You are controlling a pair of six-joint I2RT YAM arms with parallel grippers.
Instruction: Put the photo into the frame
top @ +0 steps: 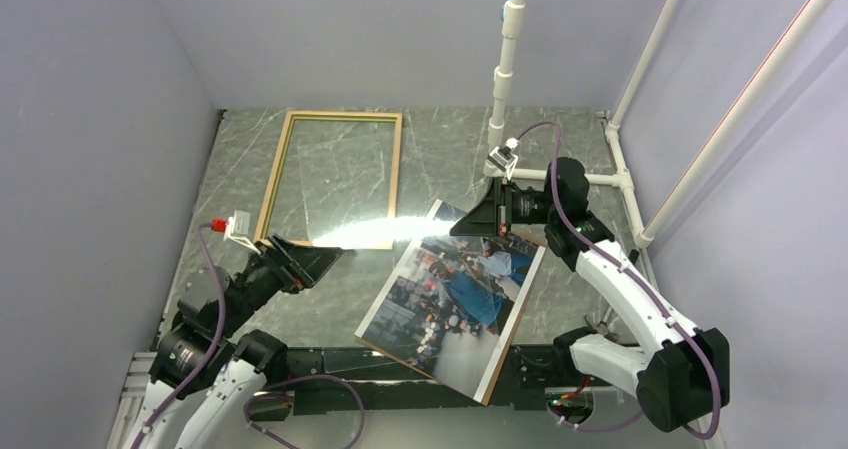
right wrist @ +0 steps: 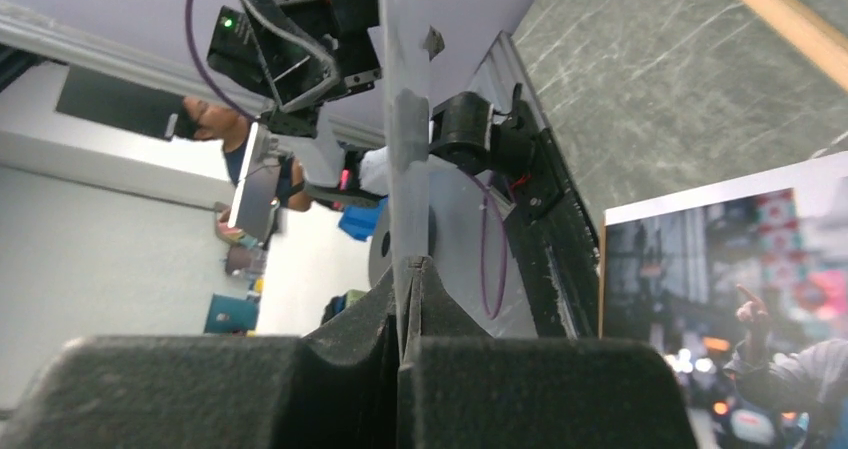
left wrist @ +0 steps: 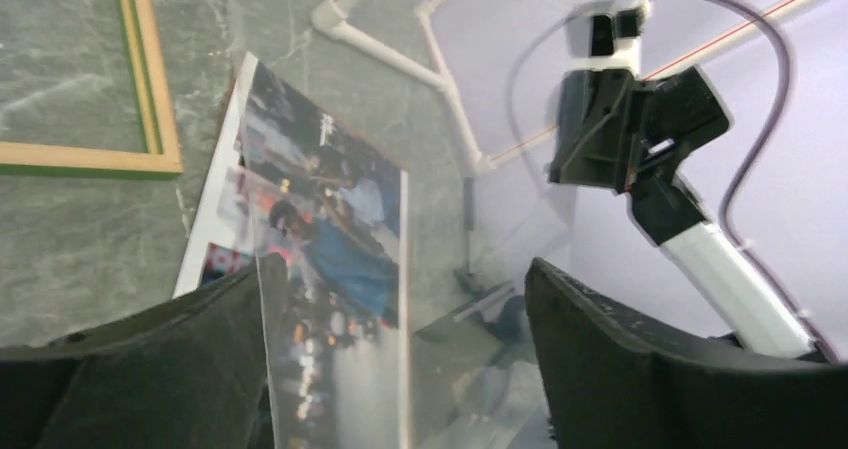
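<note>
Photo is lying picture side up on the worktop at the near edge, just beyond the arm bases, turned at an angle. A brown edge is showing along its near right side. It is sitting outside the frame, off the frame's near right corner, close but apart. Left pincer is hovering high at the left with its fingers spread wide, gripping nothing. In the left wrist view, one end of a clear pane is sitting inside that gap, close against one finger; whether it is touching is not clear. The pane is running across from the left pincer to the right pincer, catching bright glare and passing over the frame's near rail. Right pincer is clamping tight on the pane's other end. Its wrist view is showing the pane edge-on, pinched between the closed pads. Frame is lying flat farther back on the left, light wood face up, with green showing along its inner side in the left wrist view. White pipe stand is rising at the far back.
</note>
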